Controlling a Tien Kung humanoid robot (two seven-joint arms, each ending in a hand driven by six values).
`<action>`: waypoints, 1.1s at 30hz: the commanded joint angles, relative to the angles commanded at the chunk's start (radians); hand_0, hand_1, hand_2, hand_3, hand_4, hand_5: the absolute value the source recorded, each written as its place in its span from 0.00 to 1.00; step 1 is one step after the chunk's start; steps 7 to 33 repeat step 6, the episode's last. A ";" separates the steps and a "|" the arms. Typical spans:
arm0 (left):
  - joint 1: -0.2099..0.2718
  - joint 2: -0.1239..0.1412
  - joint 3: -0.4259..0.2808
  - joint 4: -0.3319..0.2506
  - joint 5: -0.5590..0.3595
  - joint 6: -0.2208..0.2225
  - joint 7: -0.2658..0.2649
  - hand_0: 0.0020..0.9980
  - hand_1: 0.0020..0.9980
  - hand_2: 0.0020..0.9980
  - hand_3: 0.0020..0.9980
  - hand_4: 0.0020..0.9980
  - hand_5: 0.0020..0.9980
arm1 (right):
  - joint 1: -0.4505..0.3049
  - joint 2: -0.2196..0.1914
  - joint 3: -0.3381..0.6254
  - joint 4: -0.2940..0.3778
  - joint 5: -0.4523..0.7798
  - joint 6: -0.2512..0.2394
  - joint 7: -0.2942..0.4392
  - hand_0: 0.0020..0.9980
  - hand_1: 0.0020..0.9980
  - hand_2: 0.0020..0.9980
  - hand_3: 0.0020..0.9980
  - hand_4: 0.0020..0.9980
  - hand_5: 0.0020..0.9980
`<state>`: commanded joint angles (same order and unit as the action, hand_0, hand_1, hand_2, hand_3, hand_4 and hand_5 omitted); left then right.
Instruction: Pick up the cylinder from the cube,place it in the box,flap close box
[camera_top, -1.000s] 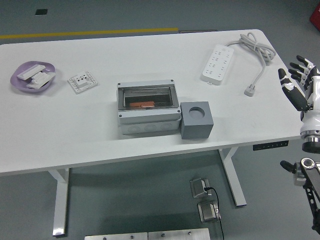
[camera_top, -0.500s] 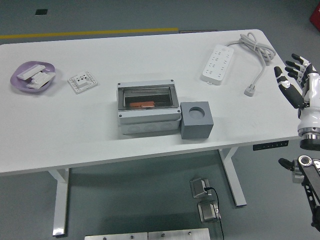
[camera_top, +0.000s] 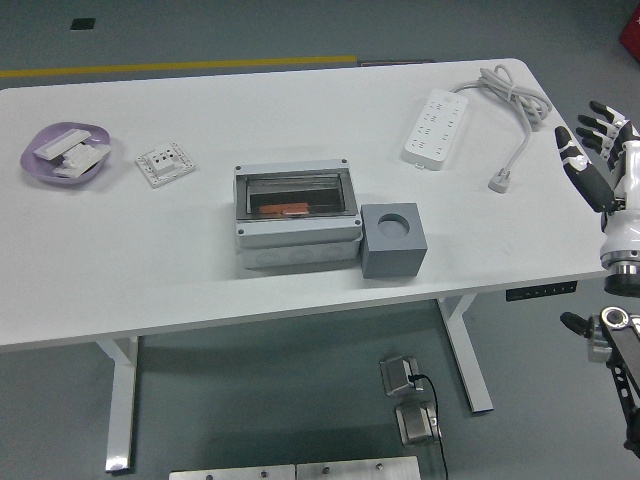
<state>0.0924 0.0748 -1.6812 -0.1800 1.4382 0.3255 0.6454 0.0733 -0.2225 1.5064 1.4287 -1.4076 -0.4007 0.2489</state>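
A grey box (camera_top: 297, 216) with a clear flap lid sits mid-table, lid down, with an orange cylinder (camera_top: 283, 210) showing inside through the lid. A dark grey cube (camera_top: 394, 240) with an empty round hole in its top stands against the box's right side. My right hand (camera_top: 598, 160) hangs at the table's right edge, well right of the cube, fingers spread and holding nothing. My left arm is out of view.
A white power strip (camera_top: 436, 127) with its cord and plug (camera_top: 502, 181) lies at the back right. A white switch plate (camera_top: 165, 164) and a purple dish (camera_top: 64, 154) holding white parts sit at the left. No person is in view.
My right hand drifted slightly left, then back right and a little up at the table's right edge. Box, cube and cylinder have not moved.
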 joint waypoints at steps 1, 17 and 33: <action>0.003 -0.001 0.017 0.000 -0.023 0.006 0.000 0.65 0.80 0.88 0.96 0.86 0.88 | 0.001 0.001 0.000 0.000 -0.001 0.000 0.000 0.76 0.73 0.75 0.80 0.88 0.50; 0.018 -0.005 0.113 0.000 -0.172 0.016 -0.076 0.65 0.80 0.88 0.96 0.86 0.88 | 0.005 0.006 -0.001 0.000 -0.007 0.001 -0.001 0.76 0.73 0.75 0.80 0.88 0.50; 0.018 -0.005 0.113 0.000 -0.172 0.016 -0.076 0.65 0.80 0.88 0.96 0.86 0.88 | 0.005 0.006 -0.001 0.000 -0.007 0.001 -0.001 0.76 0.73 0.75 0.80 0.88 0.50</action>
